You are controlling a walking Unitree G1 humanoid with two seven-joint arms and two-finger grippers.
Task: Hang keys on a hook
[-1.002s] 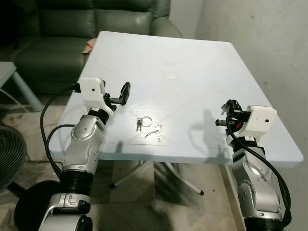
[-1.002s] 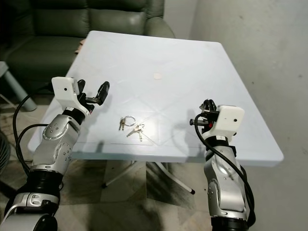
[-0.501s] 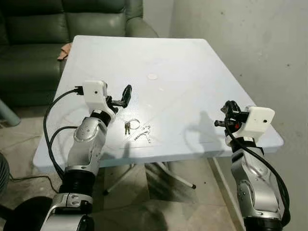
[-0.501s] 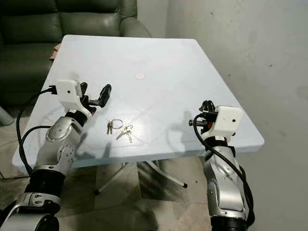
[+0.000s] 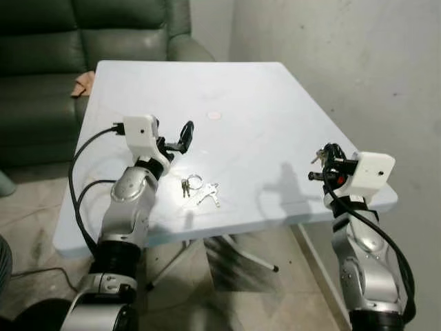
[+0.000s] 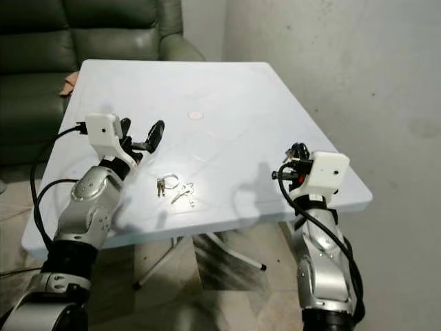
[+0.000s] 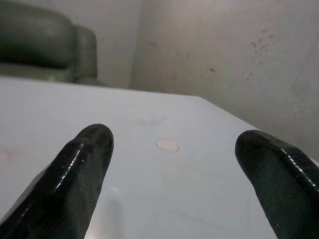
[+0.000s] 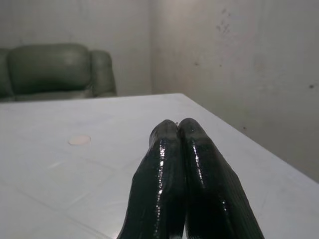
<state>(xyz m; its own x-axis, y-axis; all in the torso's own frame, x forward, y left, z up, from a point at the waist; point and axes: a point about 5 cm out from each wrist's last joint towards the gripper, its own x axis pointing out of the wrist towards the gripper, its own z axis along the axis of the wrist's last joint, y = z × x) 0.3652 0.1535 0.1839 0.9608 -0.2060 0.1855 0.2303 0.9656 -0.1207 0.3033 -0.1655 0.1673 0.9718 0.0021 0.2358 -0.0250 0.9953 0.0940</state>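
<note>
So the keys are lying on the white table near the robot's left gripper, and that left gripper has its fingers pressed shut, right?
Not quite. The keys do lie on the white table near the left gripper, but its fingers are spread wide open, as the left wrist view shows plainly. The gripper with its fingers pressed together is the right gripper.

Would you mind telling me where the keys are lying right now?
The keys lie on the white table near its front edge, left of centre in the head views, nearer that edge than the open left gripper's fingers and to their right.
</note>
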